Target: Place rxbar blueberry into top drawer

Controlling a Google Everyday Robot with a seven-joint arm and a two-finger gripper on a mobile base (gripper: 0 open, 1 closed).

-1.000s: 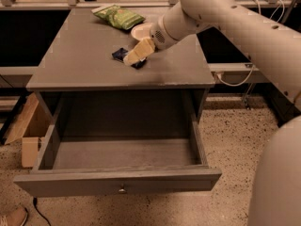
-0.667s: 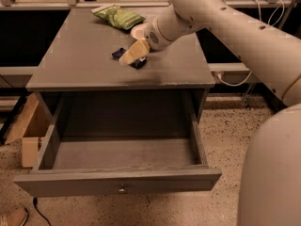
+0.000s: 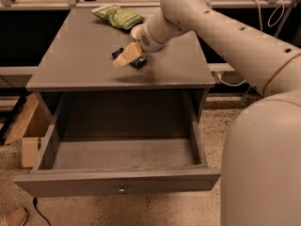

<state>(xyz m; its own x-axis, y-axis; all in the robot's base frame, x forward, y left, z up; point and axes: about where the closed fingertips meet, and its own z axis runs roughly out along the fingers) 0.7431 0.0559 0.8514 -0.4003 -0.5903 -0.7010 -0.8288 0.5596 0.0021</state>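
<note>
The rxbar blueberry [image 3: 138, 63], a dark navy bar, lies on the grey cabinet top [image 3: 84, 55] near its middle. Only its ends show, on either side of my gripper. My gripper [image 3: 126, 58], with tan tips, is down right at the bar and covers its middle. It does not grip the bar. The top drawer [image 3: 70, 185] is pulled wide open below the cabinet top. Its knob [image 3: 122, 189] faces front, and nothing lies inside.
A green crinkly snack bag [image 3: 118, 16] lies at the back of the cabinet top. A white bowl [image 3: 136, 30] shows partly behind my wrist. A cardboard box [image 3: 28, 126] stands on the floor to the left. Cables [image 3: 277, 8] hang at the right.
My gripper has shifted slightly left and down over the bar. The bar stays in about the same spot on the cabinet top. The drawer has not moved.
</note>
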